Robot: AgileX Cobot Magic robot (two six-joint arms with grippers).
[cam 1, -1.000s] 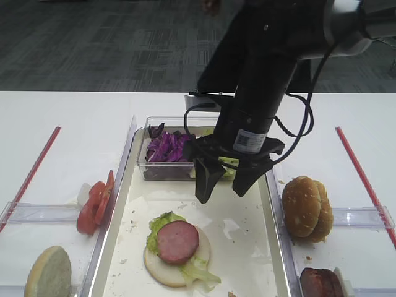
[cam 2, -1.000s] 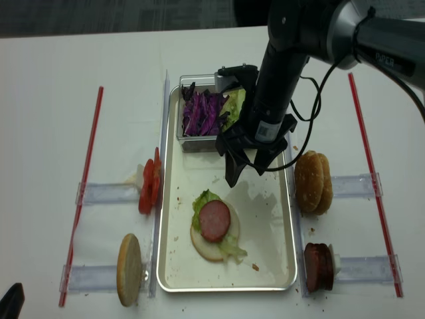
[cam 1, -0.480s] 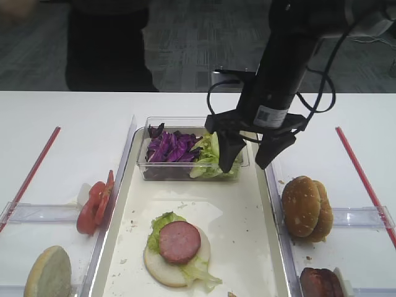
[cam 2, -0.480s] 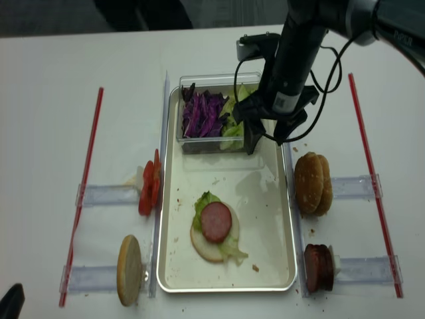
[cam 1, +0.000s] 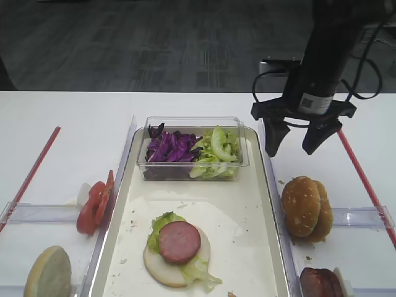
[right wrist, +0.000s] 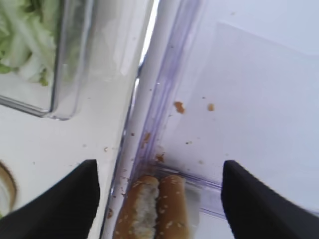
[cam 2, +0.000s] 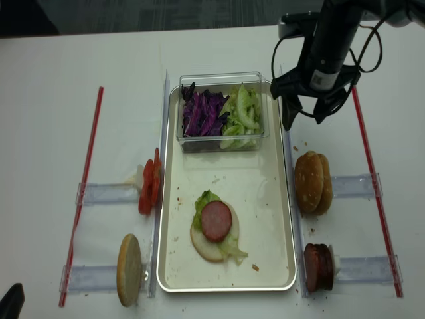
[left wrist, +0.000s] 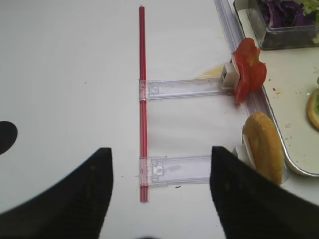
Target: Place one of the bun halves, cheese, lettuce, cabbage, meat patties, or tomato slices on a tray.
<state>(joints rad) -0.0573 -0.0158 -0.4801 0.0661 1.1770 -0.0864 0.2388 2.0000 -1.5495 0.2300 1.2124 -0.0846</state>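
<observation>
Right gripper [cam 1: 296,139] wide, empty, behind buns [cam 1: 307,208] standing on edge off tray [cam 1: 263,247] right rim. Buns light, soft, crumbly: pinch across domed faces gently. Left gripper [left wrist: 159,169] wide, empty.

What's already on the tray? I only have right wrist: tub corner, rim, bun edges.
Observer: One bun half lies on the tray, topped with lettuce and a meat patty.
Operator: Tomato?
Observer: Tomato slices stand in a clear holder off the tray's left rim.
Operator: Left pincer?
Observer: Left pincer is open and empty, over the table left of the tomato.
</observation>
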